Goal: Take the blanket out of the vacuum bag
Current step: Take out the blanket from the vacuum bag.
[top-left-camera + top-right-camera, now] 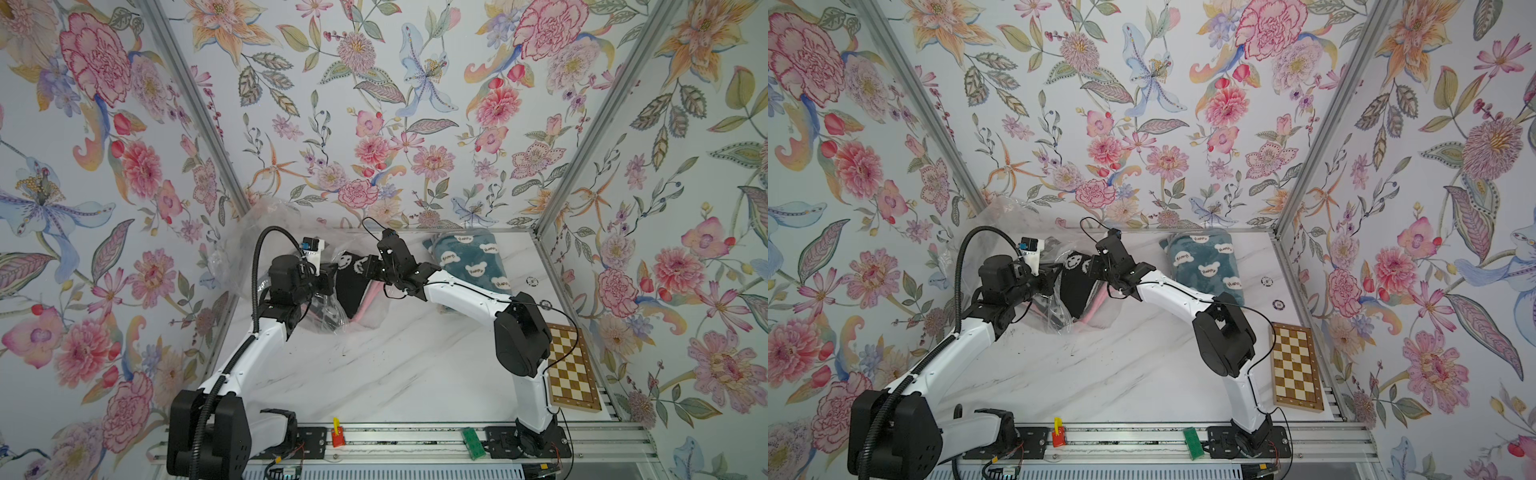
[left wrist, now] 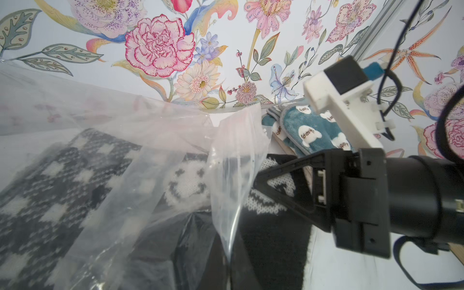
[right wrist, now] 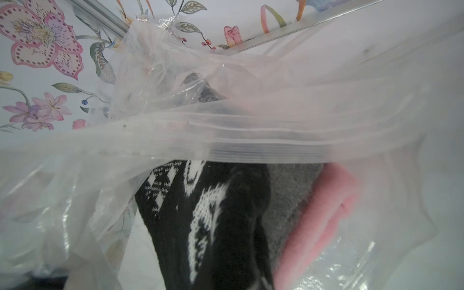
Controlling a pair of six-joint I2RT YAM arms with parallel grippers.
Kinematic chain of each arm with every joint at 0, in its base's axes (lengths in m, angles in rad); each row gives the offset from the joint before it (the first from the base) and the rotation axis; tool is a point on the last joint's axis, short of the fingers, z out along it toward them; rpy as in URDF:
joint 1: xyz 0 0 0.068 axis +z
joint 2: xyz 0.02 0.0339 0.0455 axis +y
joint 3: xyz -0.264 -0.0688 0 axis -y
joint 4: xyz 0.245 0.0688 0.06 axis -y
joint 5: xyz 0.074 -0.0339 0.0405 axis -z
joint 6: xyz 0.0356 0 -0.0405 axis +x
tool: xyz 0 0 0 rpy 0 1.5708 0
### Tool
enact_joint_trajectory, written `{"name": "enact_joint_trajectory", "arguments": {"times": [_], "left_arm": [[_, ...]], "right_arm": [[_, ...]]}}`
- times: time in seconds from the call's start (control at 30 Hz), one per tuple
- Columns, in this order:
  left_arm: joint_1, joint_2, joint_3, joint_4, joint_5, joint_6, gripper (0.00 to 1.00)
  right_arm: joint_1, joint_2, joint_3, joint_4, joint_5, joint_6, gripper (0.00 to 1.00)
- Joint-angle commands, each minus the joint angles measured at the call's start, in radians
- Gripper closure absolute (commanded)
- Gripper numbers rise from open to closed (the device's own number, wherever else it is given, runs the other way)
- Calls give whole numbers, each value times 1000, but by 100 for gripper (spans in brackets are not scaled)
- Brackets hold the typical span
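Top views are filled at the far left corner of the table (image 1: 395, 374) by the crumpled vacuum bag (image 1: 239, 257). A black knitted blanket (image 1: 353, 291) with white smiley faces is seen partly out of the bag's open mouth. The right gripper (image 1: 365, 266) is clamped shut on that blanket's upper fold. The left gripper (image 1: 331, 277) is closed as well, apparently on a flap of the bag's plastic, though the pinch itself is hidden. A pink blanket (image 3: 326, 213) is pressed against the black one beneath the bag's zip strip. A teal blanket (image 1: 469, 257) is laid well apart at the far right.
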Motion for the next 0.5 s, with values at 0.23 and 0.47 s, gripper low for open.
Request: {"name": "enact_joint_trajectory", "arguments": {"times": [0.23, 0.47], "left_arm": [[10, 6, 18, 17, -6, 4, 97], [10, 10, 18, 17, 1, 2, 97]], "right_arm": [[-102, -31, -250, 342, -97, -22, 84], [-92, 6, -278, 349, -96, -56, 15]]}}
